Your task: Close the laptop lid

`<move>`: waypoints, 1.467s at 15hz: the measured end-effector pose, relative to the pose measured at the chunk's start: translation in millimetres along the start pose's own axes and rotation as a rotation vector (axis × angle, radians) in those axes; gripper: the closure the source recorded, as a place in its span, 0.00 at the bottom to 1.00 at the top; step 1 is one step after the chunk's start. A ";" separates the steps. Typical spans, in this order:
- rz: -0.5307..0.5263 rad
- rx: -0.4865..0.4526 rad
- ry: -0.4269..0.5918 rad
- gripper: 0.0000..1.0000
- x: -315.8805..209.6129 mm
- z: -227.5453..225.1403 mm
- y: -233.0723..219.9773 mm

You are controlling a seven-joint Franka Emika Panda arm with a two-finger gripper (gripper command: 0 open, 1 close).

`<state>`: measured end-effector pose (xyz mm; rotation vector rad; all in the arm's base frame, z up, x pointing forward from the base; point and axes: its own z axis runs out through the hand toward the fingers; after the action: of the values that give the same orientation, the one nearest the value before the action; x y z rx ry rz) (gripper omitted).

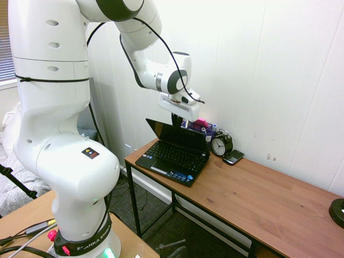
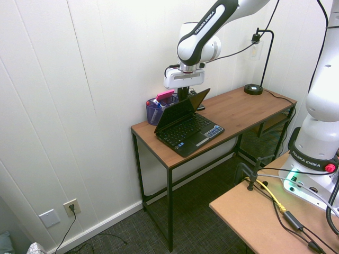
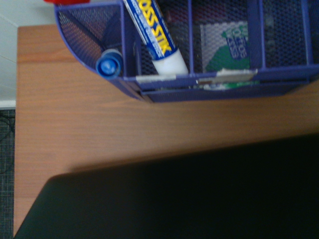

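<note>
"FRANKA EMIKA" marks the arm (image 2: 225,10); glue stick (image 3: 154,35) reads "…OSS STIK", blurred.

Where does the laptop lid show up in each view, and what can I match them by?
First exterior: laptop lid near picture center, dark screen facing the camera.
Second exterior: right of the purple organizer, standing open.
Wrist: dark back filling the bottom, left to right.
Shared landmark: the organizer, beside the lid in all three.

A brown wooden desk (image 1: 269,188) carries a black netbook (image 1: 174,155), purple organizer (image 2: 153,112), round clock (image 1: 221,144), small phone (image 1: 233,157) and lamp (image 2: 253,89).
</note>
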<state>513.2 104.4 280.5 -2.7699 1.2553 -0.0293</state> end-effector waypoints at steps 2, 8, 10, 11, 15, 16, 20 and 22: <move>0.014 -0.007 -0.017 1.00 -3.0 11.5 12.5; 0.039 -0.017 -0.049 1.00 -12.1 38.9 45.3; 0.047 -0.021 -0.058 1.00 -13.3 44.0 52.8; 0.051 -0.020 -0.060 1.00 -14.4 47.6 58.0; 0.067 -0.028 -0.082 1.00 -14.5 62.2 76.5; 0.069 -0.031 -0.088 1.00 -13.3 66.4 80.2; 0.076 -0.039 -0.112 1.00 -7.8 81.9 91.0; 0.081 -0.039 -0.120 1.00 -6.3 86.9 94.2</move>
<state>443.6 54.6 184.8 -2.7041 1.3495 0.1658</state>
